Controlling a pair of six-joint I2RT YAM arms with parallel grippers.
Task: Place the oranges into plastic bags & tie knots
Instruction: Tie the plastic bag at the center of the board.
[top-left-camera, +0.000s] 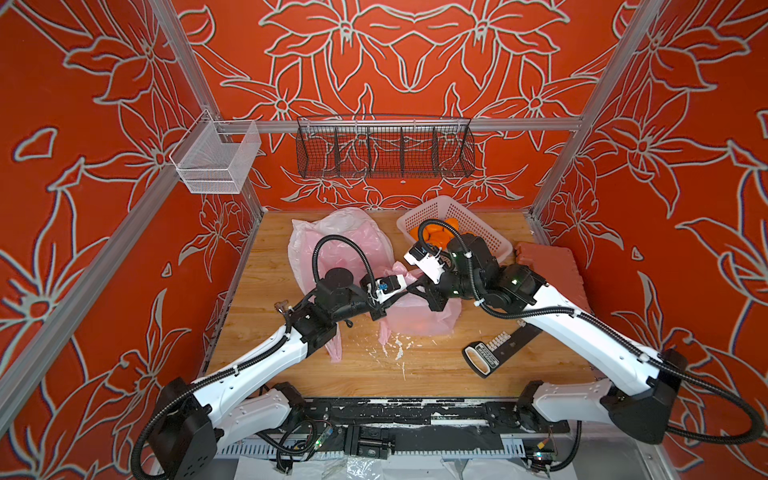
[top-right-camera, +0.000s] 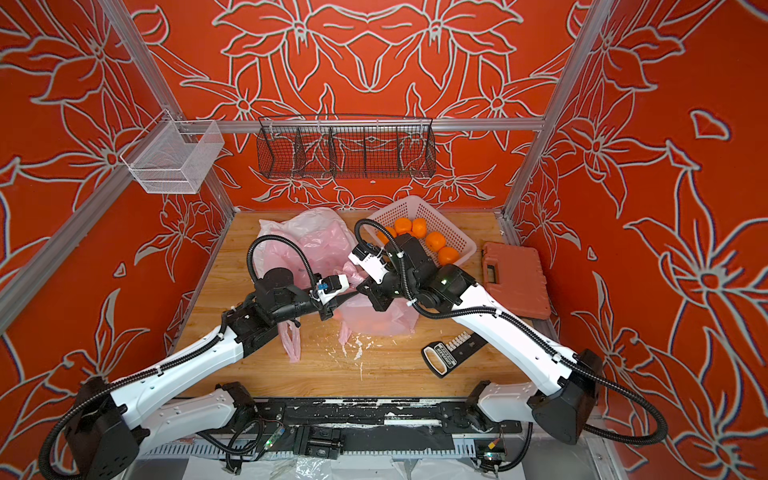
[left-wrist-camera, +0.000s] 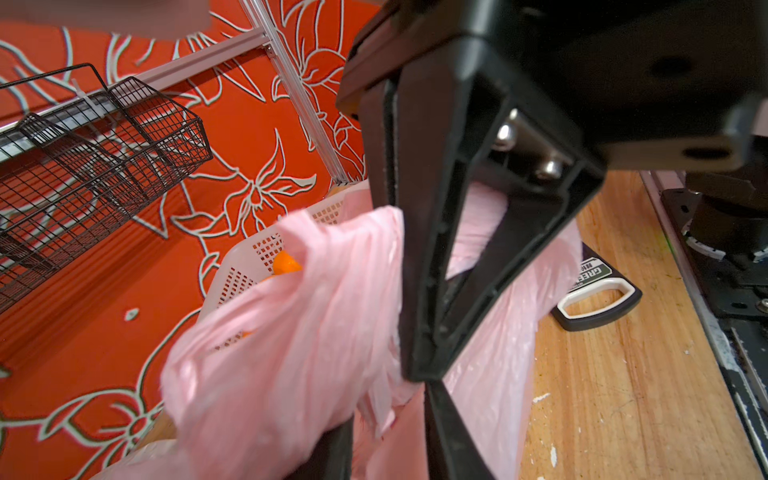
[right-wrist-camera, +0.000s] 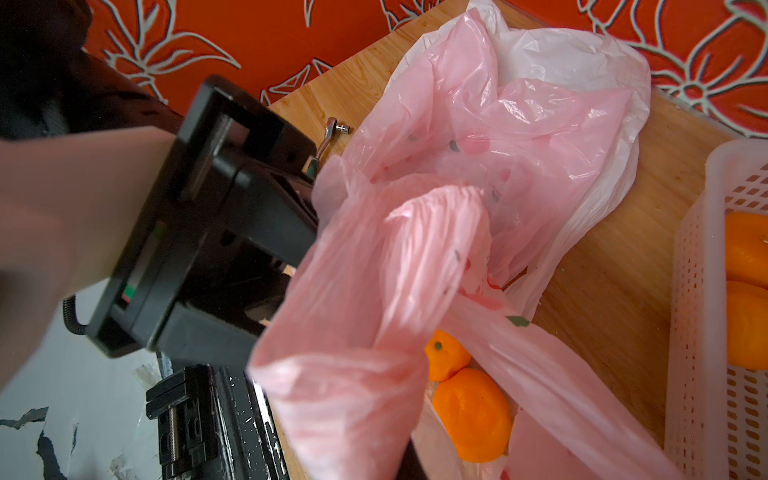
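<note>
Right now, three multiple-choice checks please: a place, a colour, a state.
1. The rust-coloured case lies: A right of the basket; B inside a bag; C hanging overhead.
2. The long hanging wire rack is: A white; B black; C blue.
3. The front pink bag is: A knotted; B empty; C open, oranges inside.
A: a top view shows it beside the basket. B: dark wire in both top views. C: the right wrist view shows two oranges through its mouth.
</note>
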